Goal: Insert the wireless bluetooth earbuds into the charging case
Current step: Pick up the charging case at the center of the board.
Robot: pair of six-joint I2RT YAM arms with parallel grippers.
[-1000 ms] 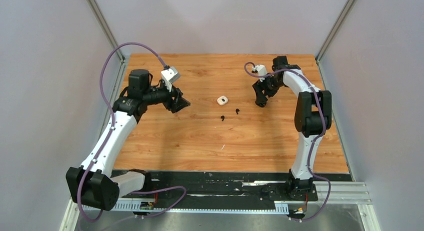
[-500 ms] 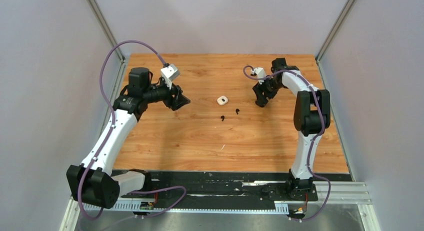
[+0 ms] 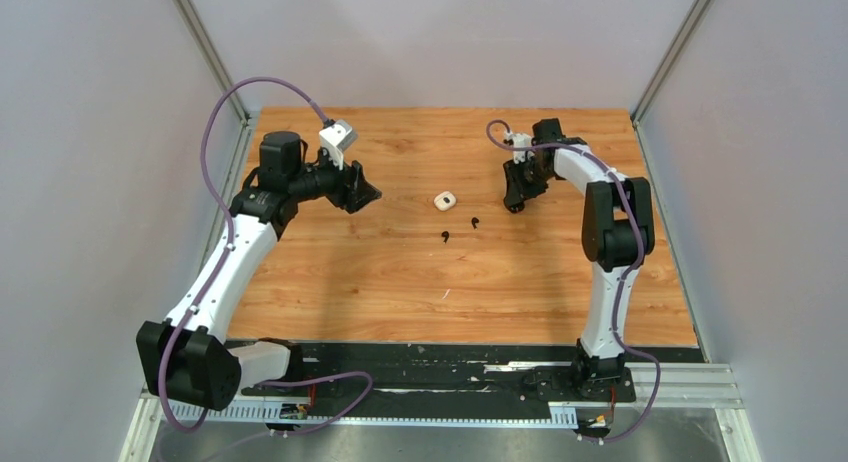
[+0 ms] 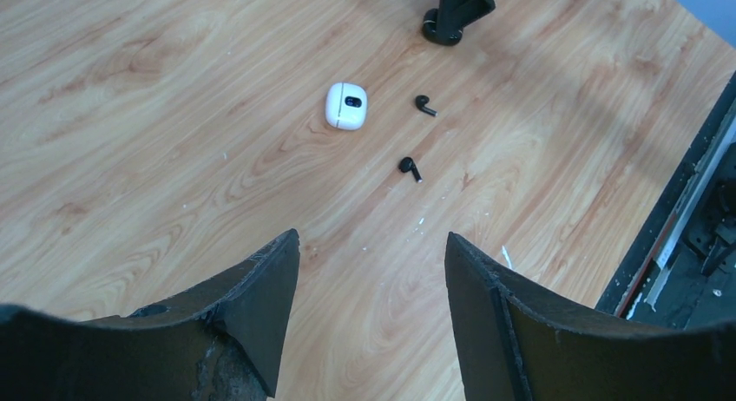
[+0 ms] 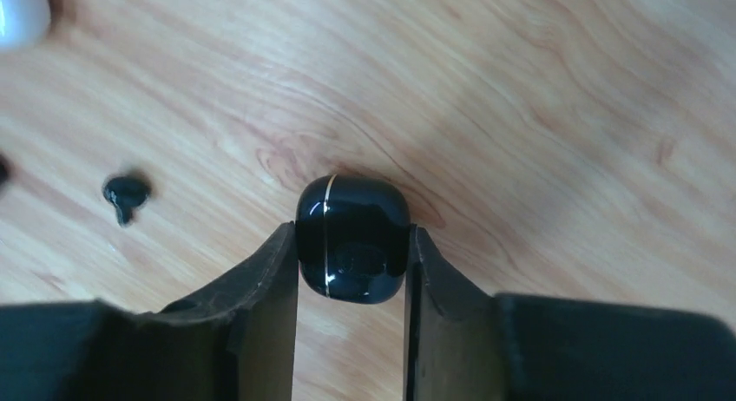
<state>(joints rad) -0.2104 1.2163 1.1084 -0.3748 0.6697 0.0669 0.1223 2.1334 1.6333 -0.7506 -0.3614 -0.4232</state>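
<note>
My right gripper [image 5: 351,245] is shut on a glossy black charging case [image 5: 352,212] and holds it low over the wood; the gripper also shows in the top view [image 3: 514,203]. Two black earbuds [image 3: 475,222] [image 3: 445,236] lie on the table left of it; one shows in the right wrist view [image 5: 126,195], both in the left wrist view [image 4: 424,105] [image 4: 409,167]. A white charging case [image 3: 445,200] with a dark spot [image 4: 346,105] lies beside them. My left gripper [image 4: 373,249] is open and empty, well left of these [image 3: 361,194]. No white earbuds show.
A pale sliver-like scrap [image 3: 445,294] lies nearer the front of the wooden table [image 3: 330,272]. A black base strip [image 3: 430,367] runs along the near edge. Grey walls and metal posts close in the sides and back.
My right gripper has come down slightly and closed on the black case. My left gripper has moved a little farther back. The earbuds and white case have not moved.
</note>
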